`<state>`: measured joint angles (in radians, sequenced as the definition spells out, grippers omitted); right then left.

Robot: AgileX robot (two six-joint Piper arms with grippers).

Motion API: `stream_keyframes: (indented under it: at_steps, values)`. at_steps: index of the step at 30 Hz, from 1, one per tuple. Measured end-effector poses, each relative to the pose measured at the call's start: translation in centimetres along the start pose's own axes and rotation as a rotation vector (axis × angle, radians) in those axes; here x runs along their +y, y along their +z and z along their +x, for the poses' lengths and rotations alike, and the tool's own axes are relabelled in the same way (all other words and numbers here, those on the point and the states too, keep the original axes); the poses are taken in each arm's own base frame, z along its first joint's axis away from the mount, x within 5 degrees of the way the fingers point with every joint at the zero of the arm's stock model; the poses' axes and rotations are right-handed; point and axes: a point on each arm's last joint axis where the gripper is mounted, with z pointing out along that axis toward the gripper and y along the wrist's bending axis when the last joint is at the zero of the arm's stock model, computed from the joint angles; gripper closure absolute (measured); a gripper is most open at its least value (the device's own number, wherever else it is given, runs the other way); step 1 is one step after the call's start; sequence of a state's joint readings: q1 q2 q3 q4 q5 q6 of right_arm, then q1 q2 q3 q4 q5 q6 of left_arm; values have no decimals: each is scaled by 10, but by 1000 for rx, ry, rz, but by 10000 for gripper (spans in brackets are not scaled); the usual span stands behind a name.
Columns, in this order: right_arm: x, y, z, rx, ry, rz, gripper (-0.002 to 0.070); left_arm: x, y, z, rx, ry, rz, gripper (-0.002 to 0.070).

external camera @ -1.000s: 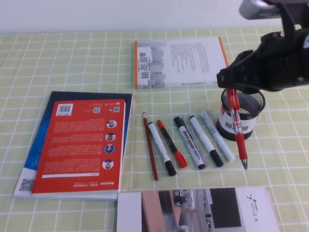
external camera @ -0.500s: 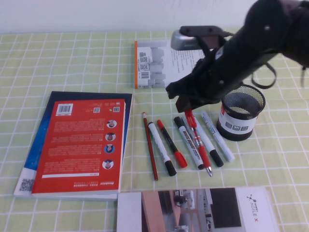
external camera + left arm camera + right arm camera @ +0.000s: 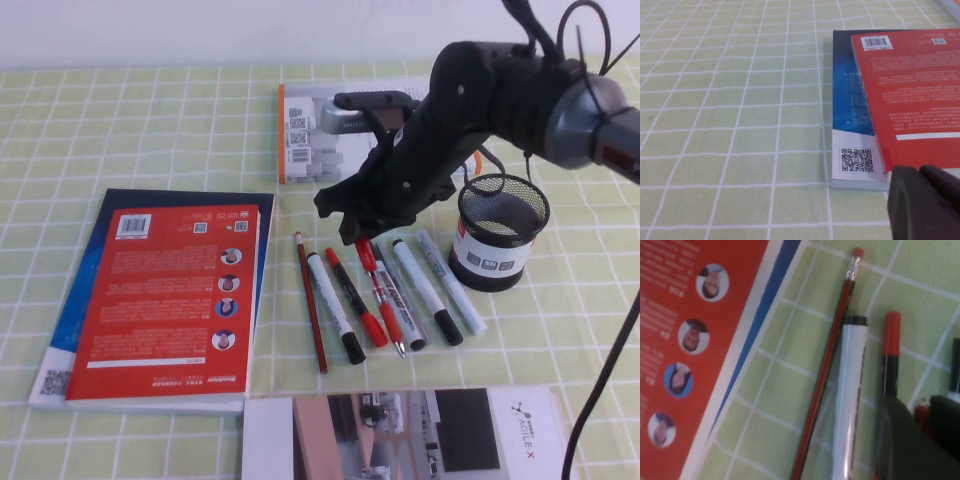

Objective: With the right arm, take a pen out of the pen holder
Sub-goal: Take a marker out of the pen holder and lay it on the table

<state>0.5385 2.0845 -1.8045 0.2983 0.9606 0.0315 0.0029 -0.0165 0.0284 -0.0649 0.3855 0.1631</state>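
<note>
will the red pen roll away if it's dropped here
Probably not far: the right pincer holds the red pen slanting over the row of markers, which should stop it. Its slim smooth barrel looks light, perhaps slippery. The left pincer sits by the stacked books.

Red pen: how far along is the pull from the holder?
Done: red pen is clear of the mesh pen holder. In hand: right gripper, jaws shut on its top end, holds it over the marker row. To do: set it down, release. Left gripper sits by the red book.
</note>
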Motion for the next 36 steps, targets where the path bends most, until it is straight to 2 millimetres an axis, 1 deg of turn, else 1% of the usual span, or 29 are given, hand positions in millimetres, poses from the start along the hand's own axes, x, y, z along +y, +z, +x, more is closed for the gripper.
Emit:
stream_keyframes:
  at_steps: [7,18,25,36]
  values:
    - [-5,17,-4,-38,9,5,612,0,0,0,0,0,0,680]
    - [-12,35,-5,-47,0,32,613,0,0,0,0,0,0,680]
    - [-15,41,-7,-65,-13,52,613,0,0,0,0,0,0,680]
    - [-16,42,-9,-86,-24,63,613,0,0,0,0,0,0,680]
